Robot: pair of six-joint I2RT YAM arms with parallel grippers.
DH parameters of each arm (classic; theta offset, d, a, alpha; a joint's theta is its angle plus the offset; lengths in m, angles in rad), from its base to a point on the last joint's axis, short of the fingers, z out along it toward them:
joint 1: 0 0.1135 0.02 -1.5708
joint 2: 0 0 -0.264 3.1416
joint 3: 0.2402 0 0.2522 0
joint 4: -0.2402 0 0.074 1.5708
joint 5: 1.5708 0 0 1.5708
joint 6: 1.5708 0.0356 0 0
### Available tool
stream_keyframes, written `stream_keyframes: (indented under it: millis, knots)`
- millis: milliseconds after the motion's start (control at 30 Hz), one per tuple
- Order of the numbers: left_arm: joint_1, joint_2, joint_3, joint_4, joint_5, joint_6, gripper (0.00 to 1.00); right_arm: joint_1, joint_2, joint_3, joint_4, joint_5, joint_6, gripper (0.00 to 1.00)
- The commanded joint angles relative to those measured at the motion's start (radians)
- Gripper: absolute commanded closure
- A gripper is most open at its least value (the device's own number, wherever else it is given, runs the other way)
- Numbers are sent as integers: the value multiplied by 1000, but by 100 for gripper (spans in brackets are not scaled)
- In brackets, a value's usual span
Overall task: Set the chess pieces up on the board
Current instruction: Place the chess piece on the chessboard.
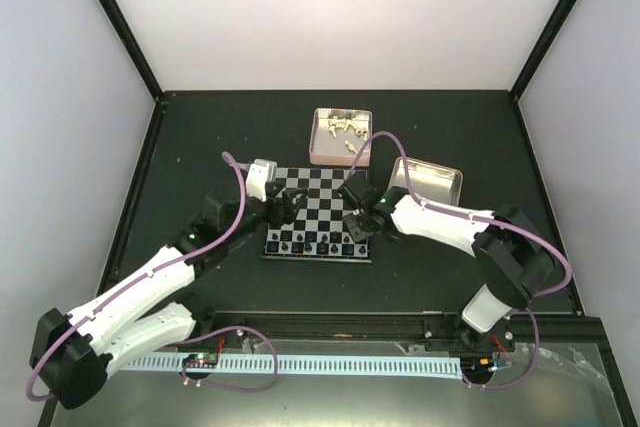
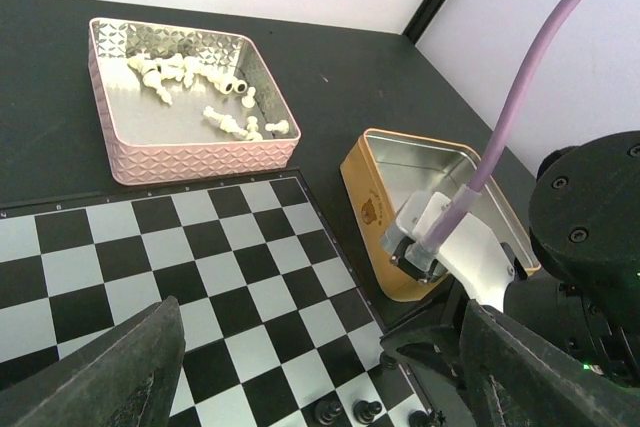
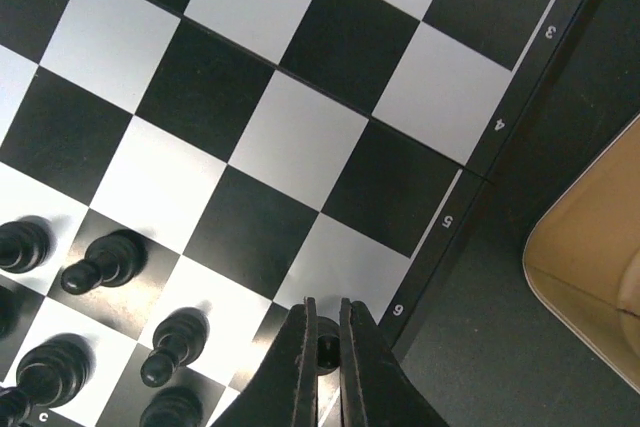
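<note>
Glossy black chess pieces [image 3: 105, 262] stand on the near rows of the board [image 1: 318, 215]; cream-white ones [image 2: 165, 75] lie in a pink tin [image 2: 200, 162] just beyond. The left gripper [image 2: 320, 317] is spread wide above the board; the right gripper [image 3: 325, 315] is pressed together at its edge.

Matte black table [image 1: 200, 127], flat, a few pale specks on it. Plain white back wall [image 1: 340, 7] past the far edge. Pale, faintly lilac left wall [image 1: 50, 147] and right wall [image 1: 600, 147] along the side edges. Two black posts [image 1: 115, 19] rise from the far corners, slanting outward in the top view. Black rail [image 1: 330, 327] runs along the near edge, a white slotted cable duct [image 1: 330, 364] just in front of it, then a grey shiny strip [image 1: 350, 405]. Light even and diffuse, shadows soft. No clear light source in view.
</note>
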Motion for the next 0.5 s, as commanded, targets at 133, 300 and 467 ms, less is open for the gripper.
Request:
stream_keyframes:
  millis: [133, 300, 467]
  knots:
    - [6, -9, 3, -8, -18, -11, 23, 7, 33, 76, -81, -32, -25, 99]
    - [7, -10, 3, -11, -18, -9, 23, 7, 53, 100, -127, -45, -18, 98]
    - [8, -10, 5, -11, -18, -8, 23, 7, 82, 123, -157, -64, -19, 96]
